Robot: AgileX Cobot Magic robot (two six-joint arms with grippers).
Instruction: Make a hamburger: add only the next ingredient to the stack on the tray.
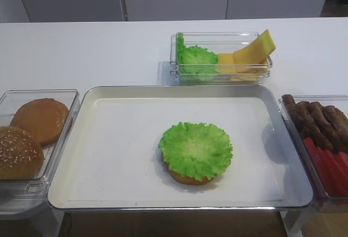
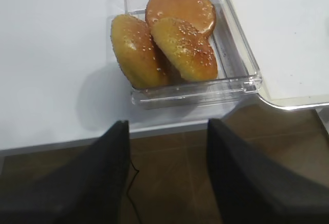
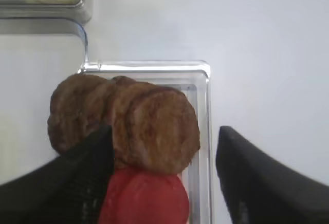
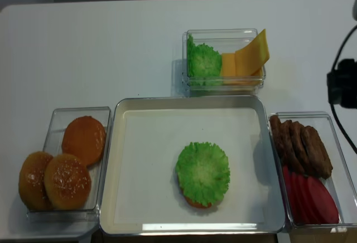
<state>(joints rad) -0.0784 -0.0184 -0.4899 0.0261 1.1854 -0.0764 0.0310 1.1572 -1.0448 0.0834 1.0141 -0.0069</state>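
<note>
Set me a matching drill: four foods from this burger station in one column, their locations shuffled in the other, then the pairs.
Foods:
1. lettuce leaf
2. cheese slices
3. meat patties
4. sesame bun tops

Places:
A. clear tub left of the tray
B. on the bun bottom in the tray
C. clear tub right of the tray, with red slices
D. clear tub behind the tray, beside more lettuce

Pairs: 1-B, 2-D, 3-C, 4-A

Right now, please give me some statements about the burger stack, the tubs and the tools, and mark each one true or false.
1. A lettuce leaf lies on the bun in the tray. True.
2. The patties share a tub with cheese. False: with tomato slices.
3. The right tool hangs open over the patties. True.
4. The left tool holds a bun top. False: it is empty.
</note>
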